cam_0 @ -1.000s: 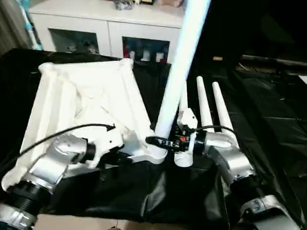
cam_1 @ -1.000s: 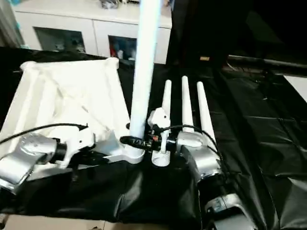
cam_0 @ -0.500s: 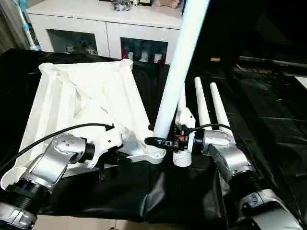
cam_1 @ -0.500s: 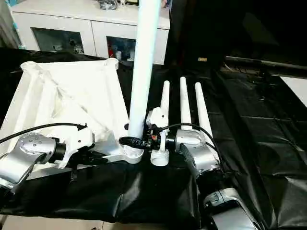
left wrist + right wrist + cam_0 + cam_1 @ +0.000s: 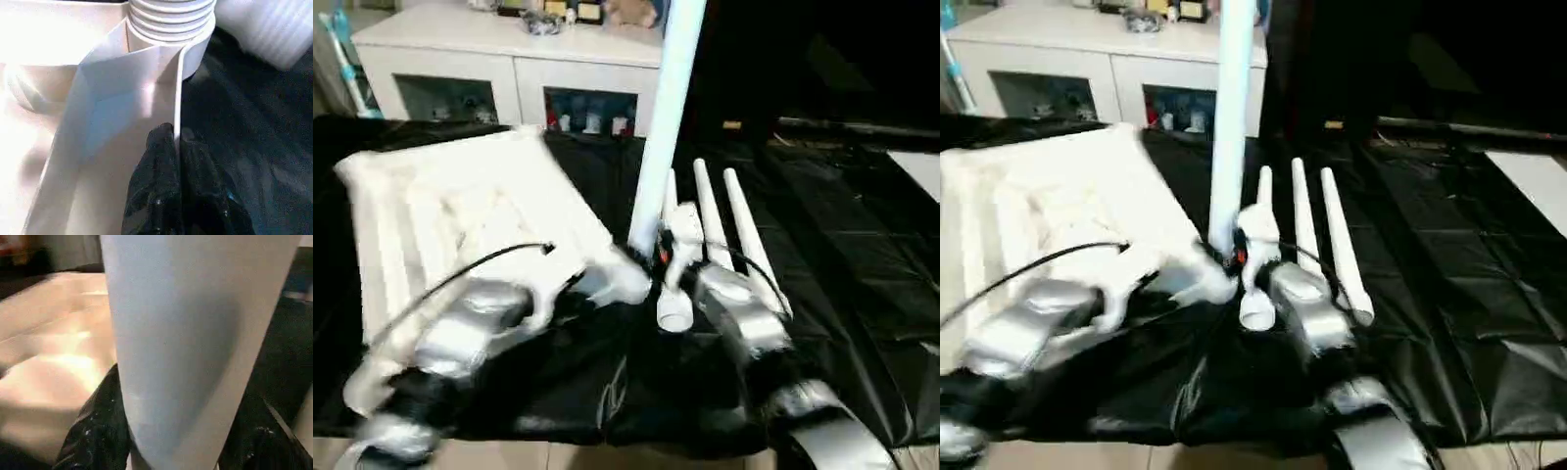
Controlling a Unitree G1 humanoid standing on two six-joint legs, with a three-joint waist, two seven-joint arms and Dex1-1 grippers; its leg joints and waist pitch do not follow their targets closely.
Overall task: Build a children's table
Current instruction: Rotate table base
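Tabletop lies underside-up on the black-covered surface, w/ one leg standing upright in its near corner socket. Right gripper has its jaws around that leg low down, a black finger each side. Left gripper is pinched closed on the tabletop's thin rim wall right next to the socket. Three more legs lie side by side just beside it. White cabinet at the back.

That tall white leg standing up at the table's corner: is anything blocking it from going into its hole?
Nothing visible does. The upright leg already stands in the tabletop's near corner socket, its threaded end showing there. The right gripper clasps the leg; the left gripper pinches the tabletop's edge beside the socket.
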